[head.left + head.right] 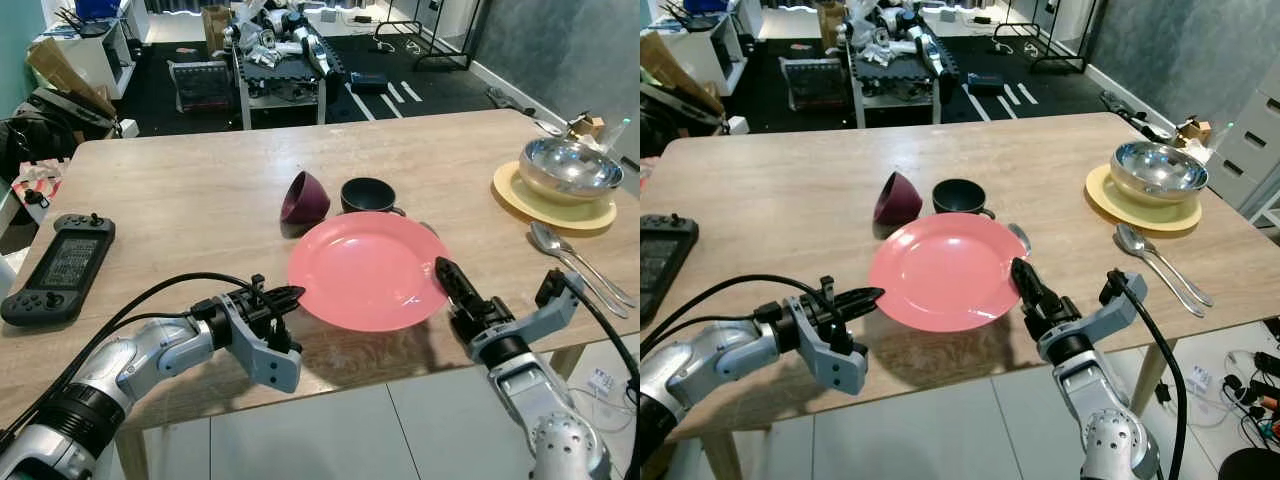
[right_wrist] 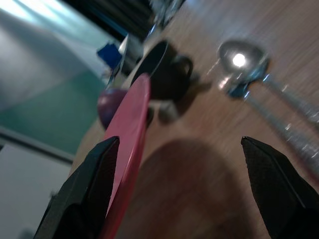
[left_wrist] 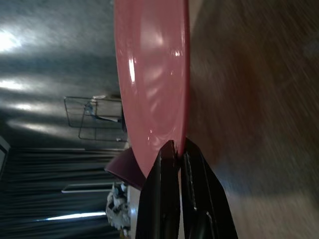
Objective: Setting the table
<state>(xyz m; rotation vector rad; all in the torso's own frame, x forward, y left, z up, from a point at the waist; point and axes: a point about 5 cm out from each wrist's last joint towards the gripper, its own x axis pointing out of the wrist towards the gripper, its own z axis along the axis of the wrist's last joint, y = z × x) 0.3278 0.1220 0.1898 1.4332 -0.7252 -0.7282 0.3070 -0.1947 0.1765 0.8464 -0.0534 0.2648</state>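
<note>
Near front edge of wooden bench [image 1: 180, 190], pink plate [image 1: 365, 268] held tilted, casting shadow on wood. Left hand [image 1: 293, 296] pinched tight on plate's left rim. Right hand [image 1: 497, 290] spread wide, one finger [image 1: 452, 282] against plate's right rim. Behind plate: purple bowl [image 1: 305, 197] on its side, dark cup [image 1: 368, 195]. Right: spoons [image 1: 575, 257], steel bowl [image 1: 568, 166] on yellow plate [image 1: 553, 207].

Glossy pink plate [image 1: 365, 270], matt wooden table [image 1: 180, 200], perhaps laminate

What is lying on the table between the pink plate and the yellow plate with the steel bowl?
One metal spoon lies there, partly hidden, seen in the left eye view between the pink plate and the yellow plate under the steel bowl.
</note>
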